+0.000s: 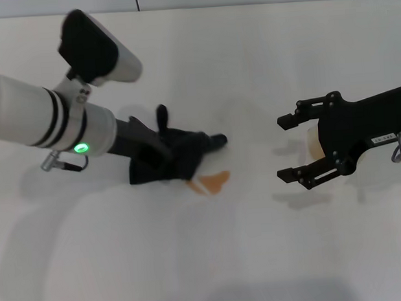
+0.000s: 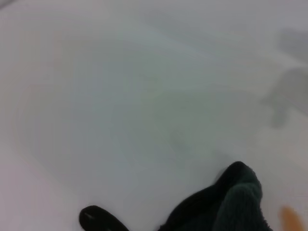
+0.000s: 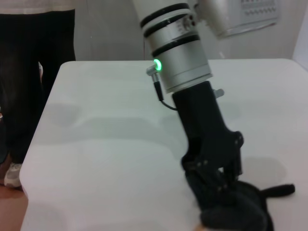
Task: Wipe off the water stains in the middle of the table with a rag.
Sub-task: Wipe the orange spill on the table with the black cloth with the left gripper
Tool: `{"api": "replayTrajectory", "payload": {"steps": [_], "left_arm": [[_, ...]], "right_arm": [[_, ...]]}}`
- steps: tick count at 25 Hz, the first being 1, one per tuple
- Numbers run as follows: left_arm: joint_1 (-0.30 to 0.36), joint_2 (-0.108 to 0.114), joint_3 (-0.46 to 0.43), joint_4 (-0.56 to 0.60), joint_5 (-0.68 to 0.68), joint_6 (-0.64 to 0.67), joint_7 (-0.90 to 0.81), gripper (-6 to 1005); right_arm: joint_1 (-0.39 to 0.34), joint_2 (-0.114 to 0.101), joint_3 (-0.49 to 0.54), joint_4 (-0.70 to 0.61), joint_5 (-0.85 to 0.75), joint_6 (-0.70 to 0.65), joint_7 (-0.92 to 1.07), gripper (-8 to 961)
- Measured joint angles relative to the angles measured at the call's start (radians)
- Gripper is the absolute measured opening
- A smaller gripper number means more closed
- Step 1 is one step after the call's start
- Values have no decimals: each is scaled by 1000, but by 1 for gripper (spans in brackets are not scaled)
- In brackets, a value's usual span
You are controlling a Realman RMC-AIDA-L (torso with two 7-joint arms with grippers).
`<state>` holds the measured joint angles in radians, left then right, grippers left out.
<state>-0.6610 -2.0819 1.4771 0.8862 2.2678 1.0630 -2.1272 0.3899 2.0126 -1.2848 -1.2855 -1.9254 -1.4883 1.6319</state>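
Head view first: white surface (image 1: 277, 255) seen from above, with the left gripper (image 1: 161, 155) reaching in low from the robot's left and holding a bunched black rag (image 1: 180, 159) near the middle. Its jaws are buried in the cloth and appear clamped on it. A small orange-brown water stain (image 1: 212, 183) lies just beside the rag's near edge, touching it, and is not yet covered. The right gripper (image 1: 302, 147) hovers well apart on the right, jaws spread wide and holding nothing.

Left wrist view: mostly bare surface, a bunched fold of the rag (image 2: 226, 204), and a sliver of the orange stain (image 2: 291, 217) at the frame's edge.

Right wrist view: the left gripper (image 3: 216, 175) stands steeply over the crumpled rag (image 3: 240, 207), its loop tab sticking out to one side.

The rag looks soft, light and floppy — likely to bunch or drag unevenly, so a hold across its thick middle fold seems best.
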Motion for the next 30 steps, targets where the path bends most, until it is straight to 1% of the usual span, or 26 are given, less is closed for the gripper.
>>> {"api": "replayTrajectory", "payload": {"steps": [4, 6, 8, 9, 13, 17, 21, 27, 30], "left_arm": [[-21, 2, -100, -40, 41, -25, 4, 97], [-25, 2, -122, -45, 46, -26, 9, 97], [-31, 1, -116, -49, 43, -24, 13, 96], [-35, -2, -102, -49, 37, -21, 13, 96], [-46, -4, -2, -41, -28, -7, 14, 96], [-44, -5, 90, 8, -67, 22, 7, 97], [-15, -8, 118, 69, -72, 68, -9, 97], [42, -9, 181, 156, -77, 72, -41, 96], [65, -9, 204, 177, -75, 72, -49, 96]], "right_arm": [[1, 0, -7, 1, 5, 0, -2, 870], [1, 0, -12, 1, 6, 0, -3, 870], [0, 0, -13, 1, 6, 0, -4, 870], [-1, 0, -13, 1, 6, 0, -4, 870], [-4, 0, -13, 2, 7, 0, -5, 870], [-5, 0, -11, 0, 7, -2, -6, 870], [-8, 0, -10, -7, 7, -8, -5, 870], [-10, 0, -5, -9, 6, -10, -5, 870], [-10, 0, -6, -11, 6, -10, -4, 869]]}}
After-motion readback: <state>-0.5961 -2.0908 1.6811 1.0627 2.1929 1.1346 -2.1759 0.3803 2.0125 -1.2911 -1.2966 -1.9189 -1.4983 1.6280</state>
